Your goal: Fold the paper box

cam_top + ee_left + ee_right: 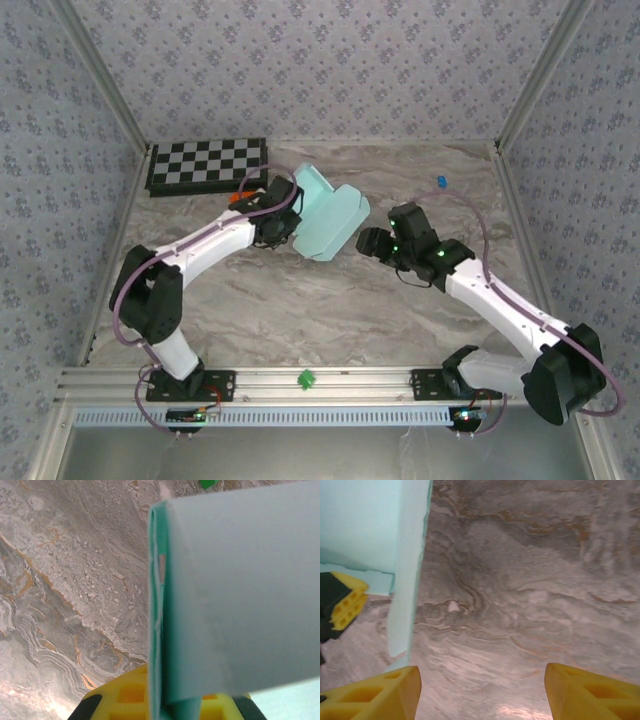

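- The left arm bends at its elbow and reaches from the near left toward the middle of the surface [300, 310]. The left gripper [283, 222] is clamped on the paper box [328, 215], and the thin card runs between its yellow fingers [125, 697].
- The right arm stretches in from the near right. The right gripper [368, 243] sits just beside the box's right edge, jaws spread wide, with marbled surface showing between them.
- The paper box is smooth, matte, pale mint-blue card, partly folded. Its panels stand tilted off the surface, a little left of centre toward the far side.
- The surface is a grey-brown stone pattern with wavy veins.
- One black-and-white checkered board [207, 165] lies flat in the far left corner.
- One small blue object [440, 182] lies far right, well apart from the box.
- Count: two arms, two grippers, one box.
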